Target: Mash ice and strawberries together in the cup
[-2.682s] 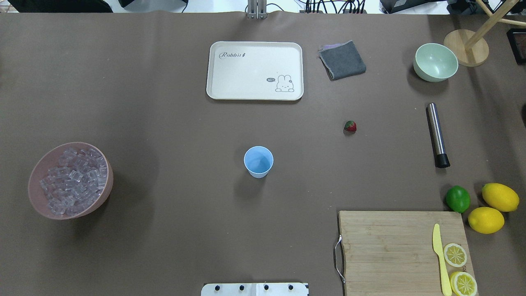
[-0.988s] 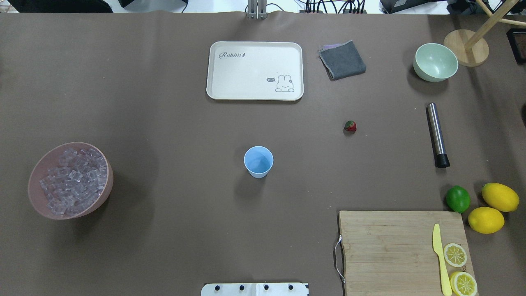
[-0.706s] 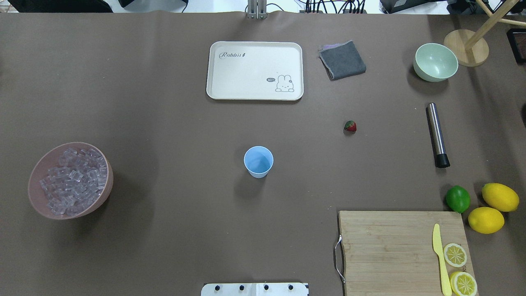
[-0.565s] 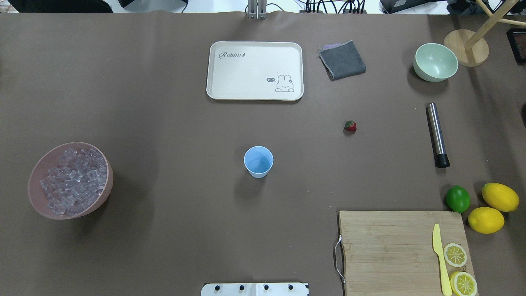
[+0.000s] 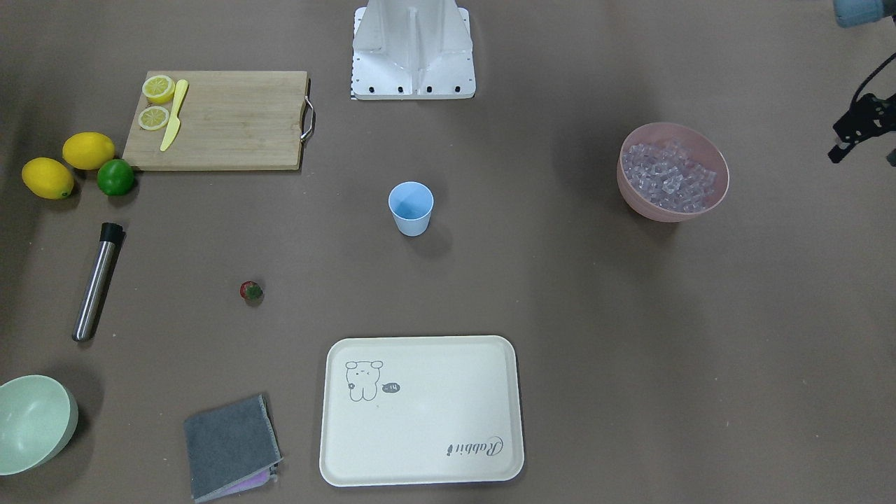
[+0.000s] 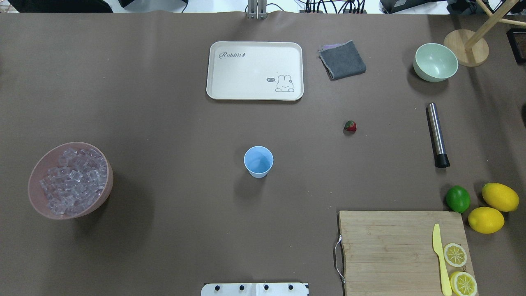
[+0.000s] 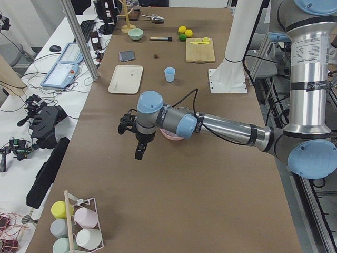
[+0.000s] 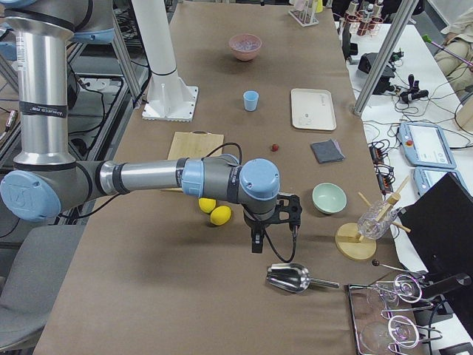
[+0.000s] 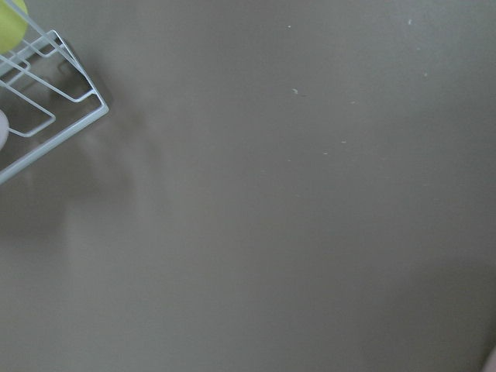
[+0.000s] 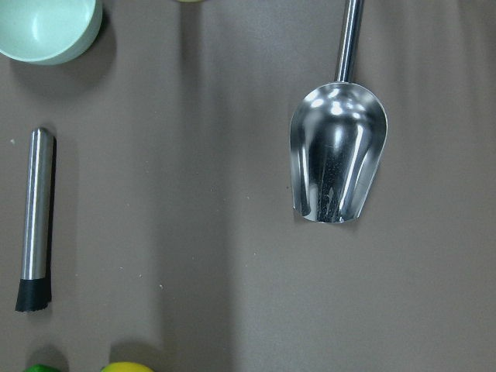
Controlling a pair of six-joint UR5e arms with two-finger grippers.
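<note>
The light-blue cup (image 6: 258, 161) stands upright and empty mid-table; clear ice (image 6: 74, 181) fills the bowl (image 6: 108, 183). The right wrist view shows a scoop (image 10: 338, 155); the overhead does not. Left gripper (image 7: 139, 153) and right gripper (image 8: 256, 242): clenched or released, I cannot tell.

Bright, even light from above washes the brown paper-covered table (image 6: 172, 123). Shadows are soft and faint, pooling beside the small light-blue plastic cup (image 6: 258, 161). White glare streaks the shiny steel scoop (image 10: 338, 155). The left wrist view looks flat, dull, slightly soft.
</note>
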